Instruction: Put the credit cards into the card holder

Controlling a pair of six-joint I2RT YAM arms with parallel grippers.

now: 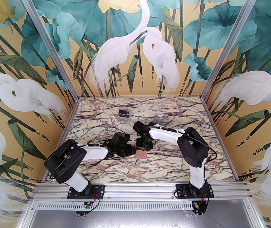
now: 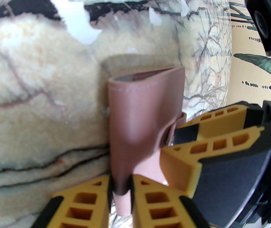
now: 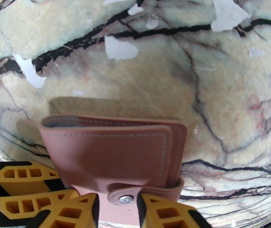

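**Pink leather holder gripped, cards yet to go in**

Left gripper (image 2: pixel 122 191) is clamped on an edge of the card holder (image 2: pixel 145 108). Right gripper (image 3: pixel 117 208) straddles its snap tab (image 3: pixel 126 198) with the jaws narrow, though I cannot tell if it grips. The holder is still folded, mid-table (image 1: pixel 173 170). A clear box (image 1: pixel 124 113) sits well apart. Opening and loading likely all remain.

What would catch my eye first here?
A dusty-pink card holder near the middle of the marble table, its edge pinched by the left tool while the right tool straddles its snap tab. Farther back sits a small clear box; painted white egrets cover the walls.
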